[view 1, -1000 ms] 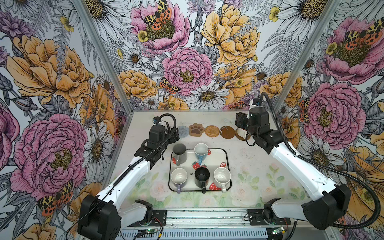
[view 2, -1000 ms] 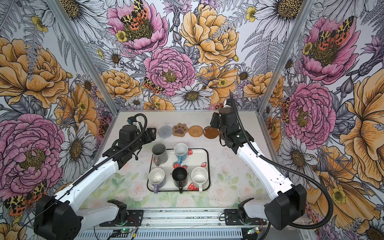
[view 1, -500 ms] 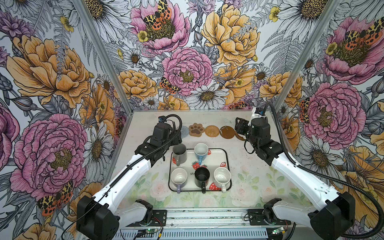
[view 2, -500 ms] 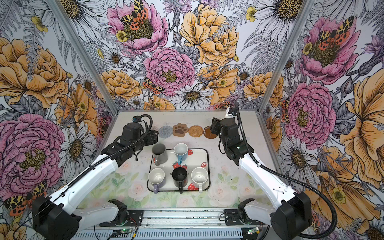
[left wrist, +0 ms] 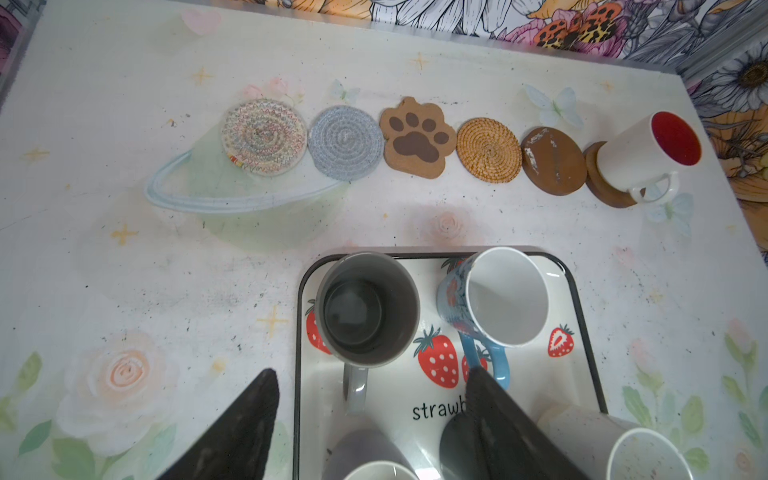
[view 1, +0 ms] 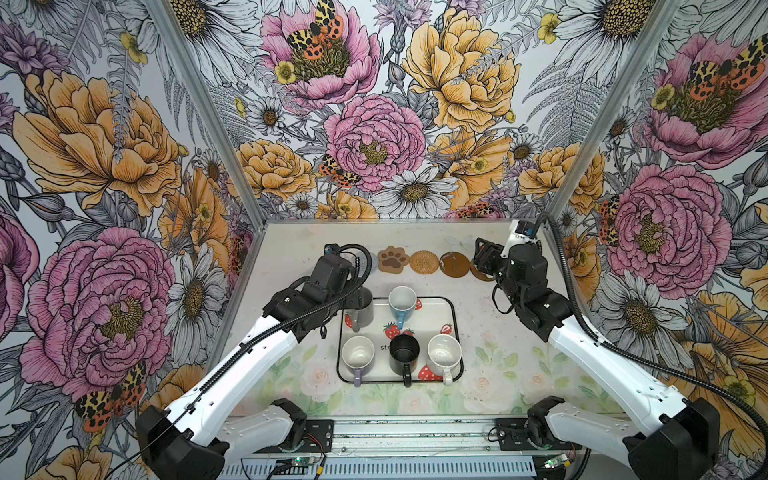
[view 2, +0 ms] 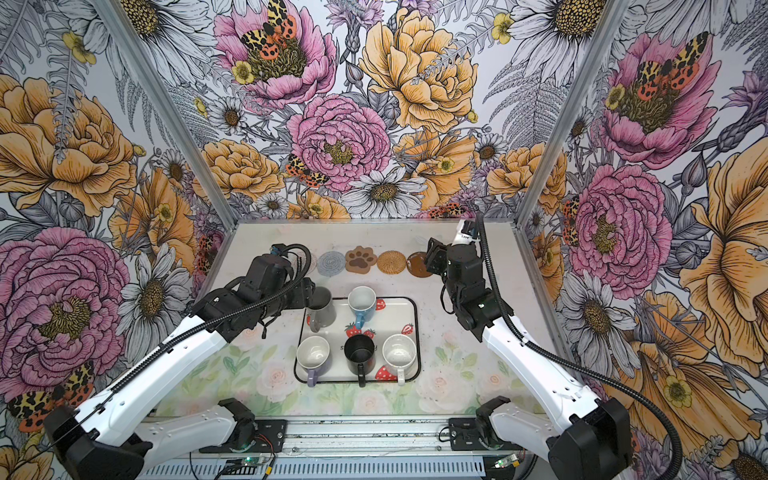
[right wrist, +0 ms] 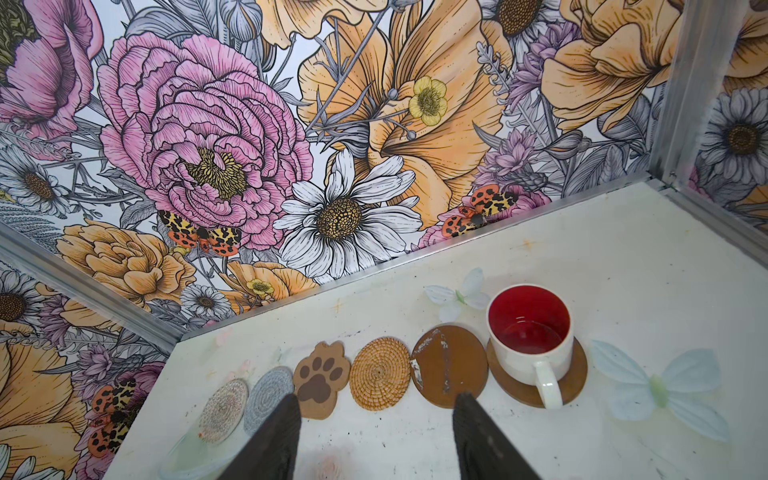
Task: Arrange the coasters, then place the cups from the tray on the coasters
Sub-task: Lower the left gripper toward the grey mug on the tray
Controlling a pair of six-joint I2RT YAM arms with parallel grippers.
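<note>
White-shelled arms in both top views. My left arm reaches in low from the near-left corner, elbow bent, with the left gripper (view 2: 310, 297) beside the tall grey mug (view 1: 360, 312) at the tray's (view 1: 455, 320) far-left corner; the wrist hides its jaws here. My right arm stretches far right, right gripper (view 1: 482, 259) over the end of the coaster row. Also on the tray: light blue cup (view 1: 402, 300), lavender cup (view 1: 358, 353), black cup (view 1: 404, 352), speckled white cup (view 1: 444, 352), handles toward the near edge. In the row beyond: paw coaster (view 1: 392, 258), rattan coaster (view 1: 424, 262), dark brown coaster (view 1: 455, 264).

Left wrist view: the left gripper is spread wide and holds nothing. Its black textured fingers (left wrist: 249, 419) flank the grey mug's handle without touching. I only see the red-lined white cup (left wrist: 640, 153) in the wrist views, upright on the second brown coaster (left wrist: 598, 183); from above the right gripper hides it. A multicolour woven coaster (left wrist: 264, 135) touches the grey woven coaster (left wrist: 345, 142).

Right wrist view: the right gripper is spread and empty, hovering above the row near the rattan and dark brown discs. Pale scuffs streak the dark brown one. The cup is glossy, handle toward the camera.
</note>
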